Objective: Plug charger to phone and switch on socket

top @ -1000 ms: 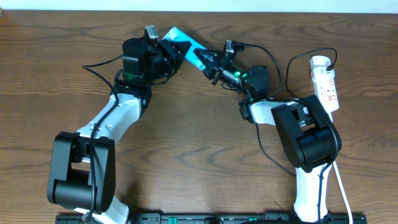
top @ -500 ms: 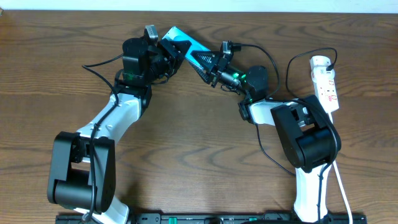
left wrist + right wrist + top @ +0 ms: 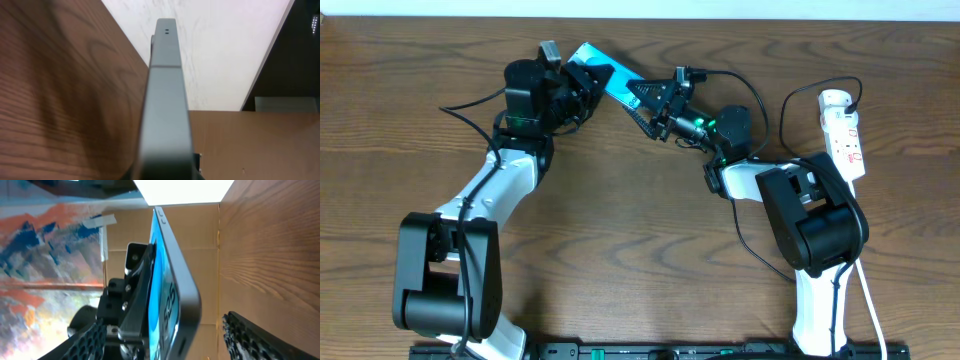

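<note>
The phone [image 3: 612, 80], teal-blue, is lifted at an angle at the back of the table, and my left gripper [image 3: 582, 78] is shut on its upper-left end. From the left wrist I see only its grey edge [image 3: 165, 95] running away from the jaws. My right gripper [image 3: 652, 108] stands open around the phone's lower-right end; in the right wrist view the phone [image 3: 172, 305] sits between the two fingers with a gap on each side. The white socket [image 3: 843, 132] lies at the far right. The charger [image 3: 790, 110], a thin black cable, leaves the socket's top; its tip is not visible.
The socket's white lead [image 3: 867, 290] runs toward the front edge past the right arm's base [image 3: 815, 225]. The left arm's base [image 3: 445, 275] stands at the front left. Thin black cables loop beside both wrists. The table's back edge [image 3: 770, 17] is close behind the phone.
The right gripper's fingers have spread apart from nearly shut. The left arm has shifted the phone a little to the left and toward the back.
</note>
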You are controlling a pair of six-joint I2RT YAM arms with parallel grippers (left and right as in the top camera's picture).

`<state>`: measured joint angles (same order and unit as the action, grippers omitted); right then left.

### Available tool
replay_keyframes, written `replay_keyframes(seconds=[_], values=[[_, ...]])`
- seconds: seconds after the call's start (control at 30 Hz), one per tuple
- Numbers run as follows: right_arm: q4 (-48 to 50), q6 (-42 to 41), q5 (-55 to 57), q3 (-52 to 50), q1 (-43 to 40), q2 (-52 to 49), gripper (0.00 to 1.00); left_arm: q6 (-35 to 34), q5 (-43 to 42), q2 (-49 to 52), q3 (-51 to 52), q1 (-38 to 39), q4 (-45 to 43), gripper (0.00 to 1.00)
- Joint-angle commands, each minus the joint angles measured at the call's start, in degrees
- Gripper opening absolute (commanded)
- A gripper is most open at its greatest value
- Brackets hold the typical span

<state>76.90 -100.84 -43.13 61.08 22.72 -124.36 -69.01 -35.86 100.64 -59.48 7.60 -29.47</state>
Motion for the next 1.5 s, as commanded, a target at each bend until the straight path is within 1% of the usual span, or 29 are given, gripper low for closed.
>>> replay_keyframes(seconds=[0.0,0.17,0.3,0.37,0.5,0.57,0.7,0.73,0.8,0.93,1.17,1.23,1.3,1.37,1.43,1.47], values=[[0.0,3.1,-2.5,0.1,-1.0,-0.2,0.77,1.3,-1.9,-0.5,-0.4,-1.4,-0.6,0.07],[-0.6,5.4,-5.4,0.1,-2.6,-0.2,0.83,1.3,-3.5,-0.5,-0.4,-3.5,-0.6,0.07],[-4.0,8.4,-8.0,0.1,-4.0,-0.2,0.84,1.3,-6.0,-0.5,-0.4,-5.4,-0.6,0.07],[-5.9,10.8,-10.2,0.1,-4.9,-0.2,0.81,1.3,-7.6,-0.5,-0.4,-6.3,-0.6,0.07],[-10.1,16.0,-15.9,0.1,-7.4,-0.2,0.72,1.3,-11.6,-0.5,-0.4,-8.5,-0.6,0.07],[-11.0,18.8,-19.8,0.5,-8.9,-0.2,0.72,1.3,-14.1,-0.5,-0.4,-9.6,-0.6,0.07],[-11.4,20.9,-25.4,1.9,-11.0,-0.2,0.71,1.5,-19.4,-0.5,-0.4,-11.3,-0.6,0.07],[-11.6,21.3,-26.6,2.3,-11.4,-0.2,0.72,1.5,-21.0,-0.5,-0.4,-11.6,-0.6,0.07],[-12.9,22.8,-29.0,3.1,-12.1,-0.2,0.76,1.5,-23.3,-0.5,-0.4,-12.2,-0.6,0.07],[-17.1,26.4,-31.0,3.8,-12.7,-0.2,0.82,2.6,-25.9,-0.5,-0.4,-12.5,-0.6,0.07],[-18.5,27.4,-30.7,5.0,-12.7,0.0,0.88,3.3,-26.5,-0.5,-0.4,-12.5,-0.1,0.07],[-19.3,27.4,-30.1,6.4,-12.7,0.0,0.94,3.6,-26.5,-0.5,-0.4,-12.5,0.2,0.07],[-22.6,27.6,-28.7,8.2,-12.7,0.1,0.98,3.9,-26.5,-0.5,-0.4,-12.5,0.6,0.07],[-27.6,29.1,-27.3,10.0,-12.8,0.1,0.98,4.1,-26.1,-0.5,-0.4,-12.5,1.5,0.07],[-35.1,32.4,-25.4,11.6,-12.9,0.3,0.99,5.0,-25.6,-0.5,-0.4,-12.5,2.8,0.07],[-40.5,35.5,-23.8,12.5,-12.9,0.6,0.99,5.6,-25.4,-0.5,-0.4,-12.5,3.6,0.07]])
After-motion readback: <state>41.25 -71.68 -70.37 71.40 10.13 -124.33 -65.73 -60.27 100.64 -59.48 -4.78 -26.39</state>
